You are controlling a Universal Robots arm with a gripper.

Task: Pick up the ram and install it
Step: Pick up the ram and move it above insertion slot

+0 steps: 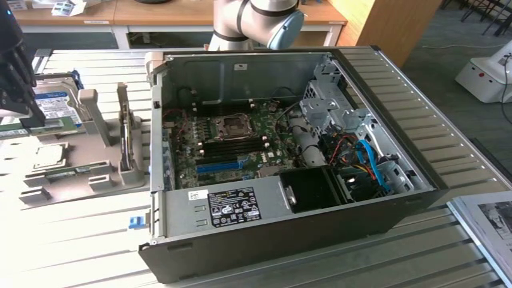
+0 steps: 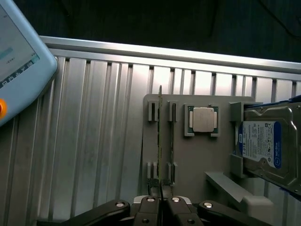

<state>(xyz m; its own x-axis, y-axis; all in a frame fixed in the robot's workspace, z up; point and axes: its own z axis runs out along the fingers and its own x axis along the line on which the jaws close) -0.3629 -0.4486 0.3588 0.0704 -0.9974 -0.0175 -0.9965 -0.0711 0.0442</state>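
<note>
The ram [image 2: 160, 136] is a thin green strip seen edge-on, running from my fingers out over the grey holder [image 2: 197, 155]. My gripper [image 2: 161, 200] is shut on its near end, and the strip looks raised above its notches. A second green stick [image 2: 172, 136] sits beside it in the holder's notches. In the exterior view my gripper [image 1: 28, 119] hangs at the far left over the holder [image 1: 80, 174], well apart from the open computer case [image 1: 280, 222] and its motherboard [image 1: 232, 144].
On the holder lie a silver processor [image 2: 202, 118] and a blue-labelled hard drive [image 2: 268, 146]. A pale blue teach pendant [image 2: 19, 61] lies on the ribbed metal table [image 2: 94, 141]. The arm's base [image 1: 248, 21] stands behind the case. A white device [image 1: 488, 75] sits at the exterior view's right.
</note>
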